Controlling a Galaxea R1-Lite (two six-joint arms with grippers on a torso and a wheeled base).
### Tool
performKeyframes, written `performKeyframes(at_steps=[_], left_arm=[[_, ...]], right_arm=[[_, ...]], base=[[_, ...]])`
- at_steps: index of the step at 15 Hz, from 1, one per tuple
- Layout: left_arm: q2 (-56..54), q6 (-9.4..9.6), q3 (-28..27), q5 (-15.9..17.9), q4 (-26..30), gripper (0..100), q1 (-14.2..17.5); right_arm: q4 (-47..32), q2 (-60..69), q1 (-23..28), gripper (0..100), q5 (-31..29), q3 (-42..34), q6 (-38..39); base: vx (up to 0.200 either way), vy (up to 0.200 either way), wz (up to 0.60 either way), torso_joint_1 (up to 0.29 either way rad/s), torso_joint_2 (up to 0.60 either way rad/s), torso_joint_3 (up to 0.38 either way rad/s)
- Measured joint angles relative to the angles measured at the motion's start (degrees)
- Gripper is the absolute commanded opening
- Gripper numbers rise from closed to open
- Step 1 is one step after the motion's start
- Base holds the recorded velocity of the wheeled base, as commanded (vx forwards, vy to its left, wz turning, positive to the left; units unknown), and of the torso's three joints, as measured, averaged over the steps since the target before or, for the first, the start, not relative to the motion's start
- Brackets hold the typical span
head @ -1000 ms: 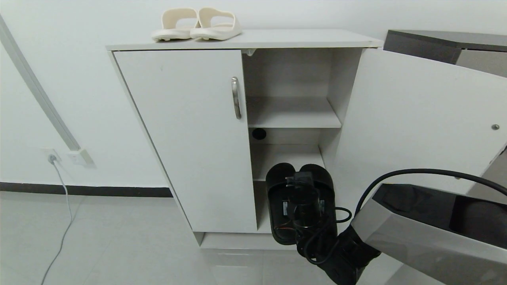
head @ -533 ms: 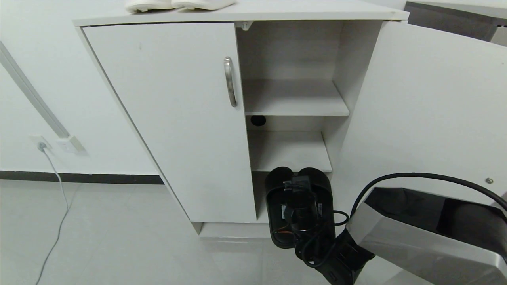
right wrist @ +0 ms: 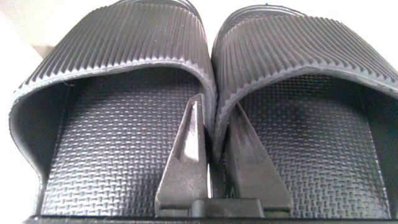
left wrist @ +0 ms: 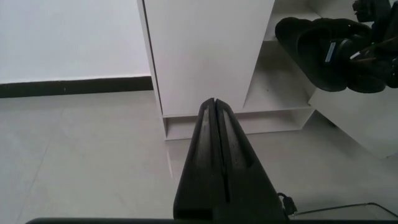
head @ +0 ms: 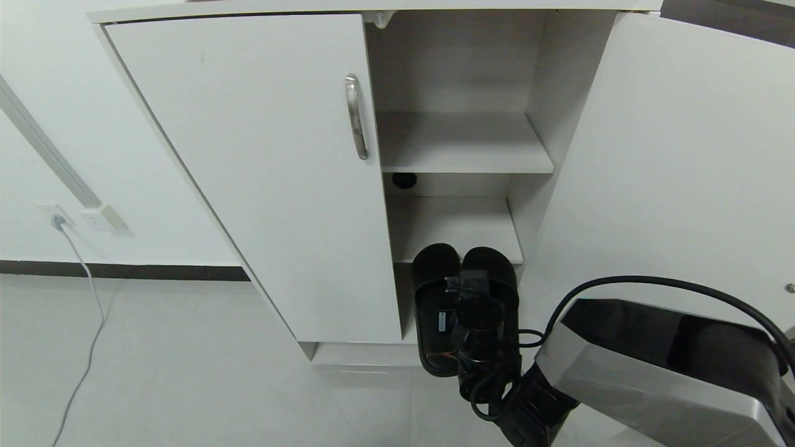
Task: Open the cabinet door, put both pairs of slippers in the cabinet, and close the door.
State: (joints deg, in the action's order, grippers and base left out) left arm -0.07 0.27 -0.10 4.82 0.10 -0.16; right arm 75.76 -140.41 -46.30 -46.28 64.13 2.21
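The white cabinet (head: 248,155) has its left door shut, with a metal handle (head: 354,118), and its right door (head: 671,155) swung wide open. Two bare shelves (head: 463,146) show inside. My right gripper (head: 470,298) is shut on the pair of black slippers (head: 438,292), pinching the two inner side walls together (right wrist: 214,130). The black slippers (right wrist: 124,124) hang soles down before the open side, toes overlapping the lower shelf's front edge (head: 456,259). My left gripper (left wrist: 214,106) is shut on nothing, low over the floor in front of the cabinet, with the black slippers (left wrist: 323,50) off to its side.
A wall socket (head: 56,220) with a grey cable (head: 87,335) trailing over the tiled floor is at the left. A slanted grey duct (head: 37,149) runs down the wall. The open door blocks the space on the right.
The head camera has dropped, so the cabinet top and the beige slippers on it left the picture. My right gripper has held the black slippers at about the same spot before the cabinet opening.
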Motion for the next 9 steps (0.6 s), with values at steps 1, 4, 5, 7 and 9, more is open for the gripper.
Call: performKeyframes(at_steps=[1,4,5,7,9], left_arm=[[0.00,0.00,0.00,0.02,0.00,0,-0.02],[0.00,-0.02,0.00,0.02,0.00,0,-0.02],[0.00,0.00,0.00,0.02,0.00,0,-0.02],[0.00,0.00,0.00,0.02,0.00,0,-0.02],[0.00,0.00,-0.01,0.00,0.01,0,-0.02]], right_arm=[[0.73,-0.60,0.09,0,0.02,-0.02,-0.57],[1.06,-1.45,0.22,0,0.00,0.00,-0.71],[1.12,-1.46,0.33,0,-0.01,0.04,-0.71],[1.21,-1.49,0.41,0,-0.04,0.11,-0.73],[1.04,-1.49,0.60,0,-0.04,0.20,-0.77]], base=[[0.000,0.000,0.00,0.000,0.00,0.000],[0.067,0.000,0.00,0.002,0.00,0.001],[0.200,0.000,0.00,-0.002,0.01,0.002],[0.200,0.000,0.00,-0.010,0.00,0.007],[0.200,0.000,0.00,0.005,0.01,-0.002]])
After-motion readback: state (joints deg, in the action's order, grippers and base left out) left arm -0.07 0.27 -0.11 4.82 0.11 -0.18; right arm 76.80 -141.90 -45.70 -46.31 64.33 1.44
